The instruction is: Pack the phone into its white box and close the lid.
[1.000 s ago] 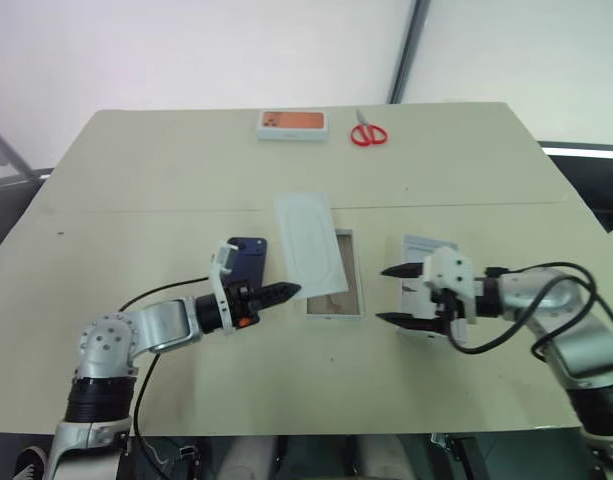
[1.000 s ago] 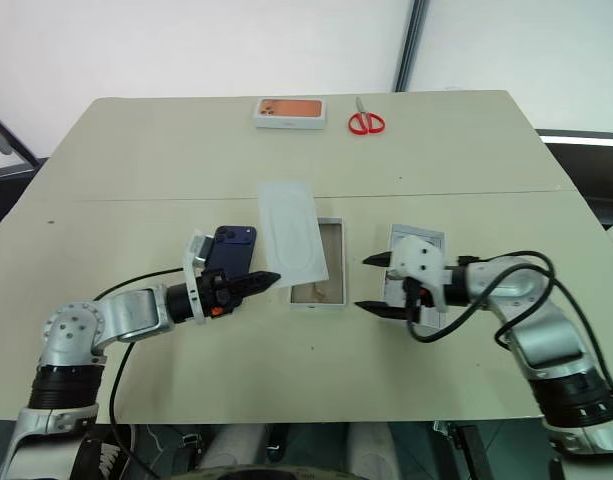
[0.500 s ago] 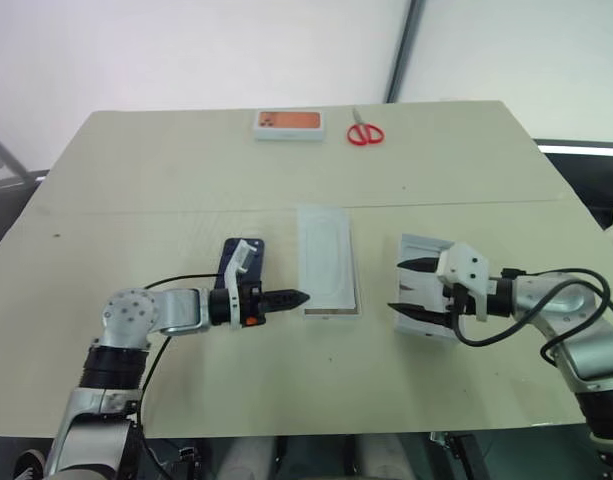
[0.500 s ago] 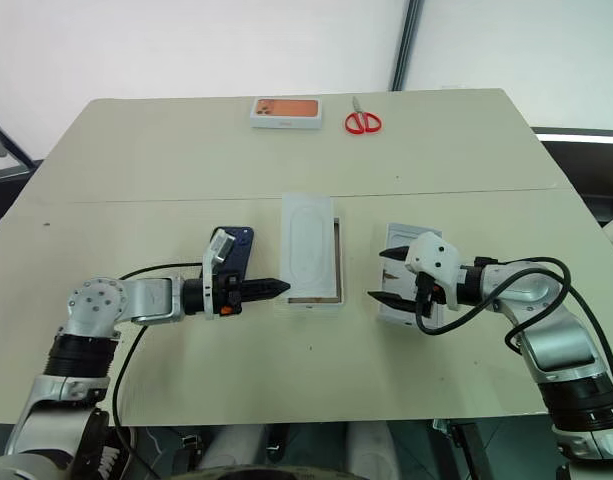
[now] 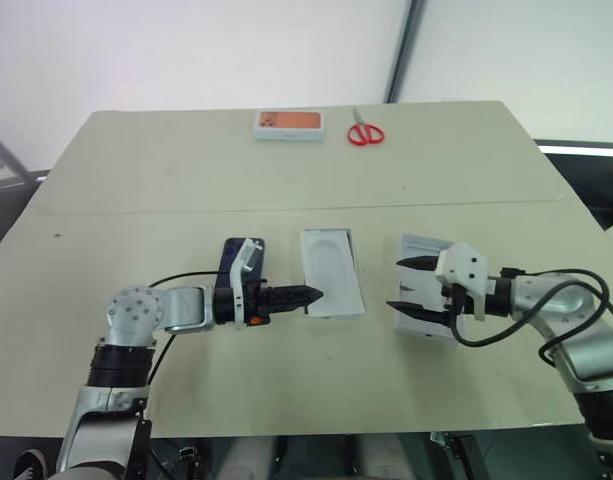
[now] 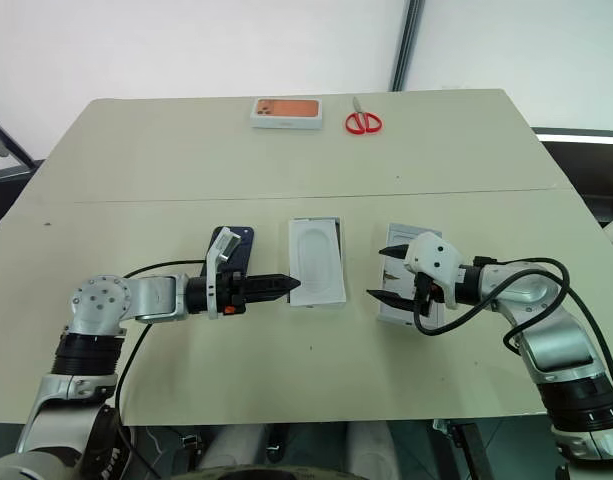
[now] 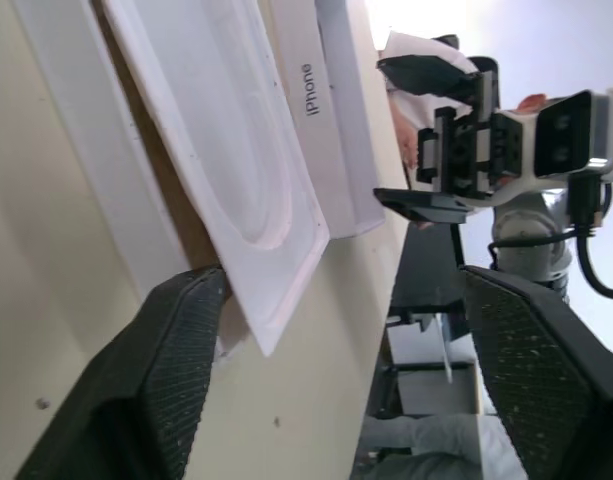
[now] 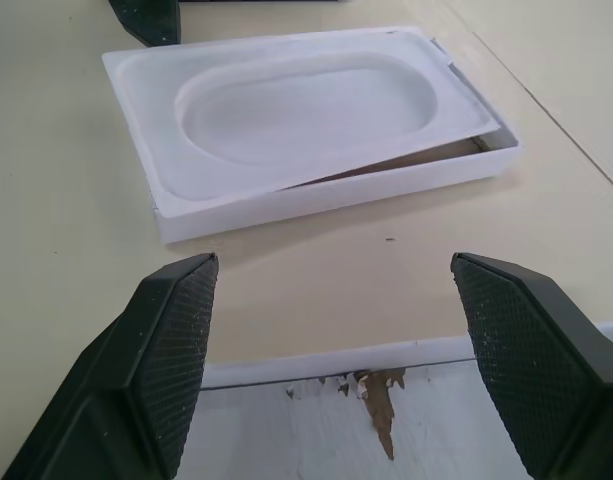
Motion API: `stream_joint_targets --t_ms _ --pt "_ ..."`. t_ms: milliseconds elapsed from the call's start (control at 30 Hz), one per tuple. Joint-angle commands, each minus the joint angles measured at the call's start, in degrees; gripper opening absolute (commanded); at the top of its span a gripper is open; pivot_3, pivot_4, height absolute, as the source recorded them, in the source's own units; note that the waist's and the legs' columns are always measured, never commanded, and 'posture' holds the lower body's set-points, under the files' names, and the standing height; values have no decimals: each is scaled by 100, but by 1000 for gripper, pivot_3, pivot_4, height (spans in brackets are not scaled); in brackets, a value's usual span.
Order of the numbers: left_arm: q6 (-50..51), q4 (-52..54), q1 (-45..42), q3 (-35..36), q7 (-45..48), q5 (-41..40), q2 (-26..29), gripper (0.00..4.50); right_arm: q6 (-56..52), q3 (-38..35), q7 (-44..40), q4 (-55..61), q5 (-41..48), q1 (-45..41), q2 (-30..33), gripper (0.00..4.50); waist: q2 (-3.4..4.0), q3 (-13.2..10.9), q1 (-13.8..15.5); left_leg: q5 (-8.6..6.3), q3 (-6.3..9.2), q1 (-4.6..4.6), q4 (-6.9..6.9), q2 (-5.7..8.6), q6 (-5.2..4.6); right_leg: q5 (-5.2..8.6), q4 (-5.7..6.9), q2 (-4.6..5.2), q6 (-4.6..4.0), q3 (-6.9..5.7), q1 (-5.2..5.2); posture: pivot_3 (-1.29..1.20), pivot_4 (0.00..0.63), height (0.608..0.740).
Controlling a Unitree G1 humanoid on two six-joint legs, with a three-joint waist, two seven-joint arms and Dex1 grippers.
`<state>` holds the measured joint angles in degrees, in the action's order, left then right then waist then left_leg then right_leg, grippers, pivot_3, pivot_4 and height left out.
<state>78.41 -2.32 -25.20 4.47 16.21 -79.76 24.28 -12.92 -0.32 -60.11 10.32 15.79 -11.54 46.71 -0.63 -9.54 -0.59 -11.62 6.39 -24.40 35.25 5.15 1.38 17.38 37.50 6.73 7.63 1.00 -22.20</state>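
Mid-counter: white box [image 5: 333, 287] has insert tray [image 6: 317, 258] tilted on it; phone [image 6: 231, 251] just left, unpacked. Left tool [image 5: 308, 294] open, empty, at box edge. Right tool [image 5: 404, 286] open, empty over lid [image 5: 426, 250]. You're at insert-seating step; next, grab phone.

Head stereo pair looks down over the tabletop [image 5: 456, 160]; wrist cameras view the white box [image 8: 316, 190] closely from opposite sides.
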Motion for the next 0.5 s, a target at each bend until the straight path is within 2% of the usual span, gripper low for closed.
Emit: stream_joint_targets --t_ms 33,300,367,467,500 --pt "-48 207 -78 285 -26 -17 58 3955 119 -11 20 8 12 -190 -77 3933 0 0 -1 0 0 0 0 0 0 0 0 0 0 0 0 0 150 740" --pt "87 329 -202 541 271 -47 388 3955 -289 62 157 207 318 -652 -480 3933 -1 -1 -6 0 0 -1 -1 0 1 0 1 -1 0 0 -2 0 150 740" --pt "-224 600 -126 387 486 445 574 3955 -553 133 260 238 453 -862 -688 3933 -3 -2 -17 1 0 0 -1 0 1 0 1 -1 0 0 -2 0 150 740" --pt "-958 681 -48 363 1034 1173 792 4001 -606 481 429 259 321 -1119 -1061 3047 -2 -1 -25 2 1 0 -6 -2 4 0 1 -2 0 1 -4 0 150 740" --pt "-1191 754 -6 358 1274 1364 870 4001 -607 590 493 237 241 -1177 -1168 2559 -1 -1 -22 4 0 0 -8 -4 6 0 1 -4 -1 1 -6 0 150 740"
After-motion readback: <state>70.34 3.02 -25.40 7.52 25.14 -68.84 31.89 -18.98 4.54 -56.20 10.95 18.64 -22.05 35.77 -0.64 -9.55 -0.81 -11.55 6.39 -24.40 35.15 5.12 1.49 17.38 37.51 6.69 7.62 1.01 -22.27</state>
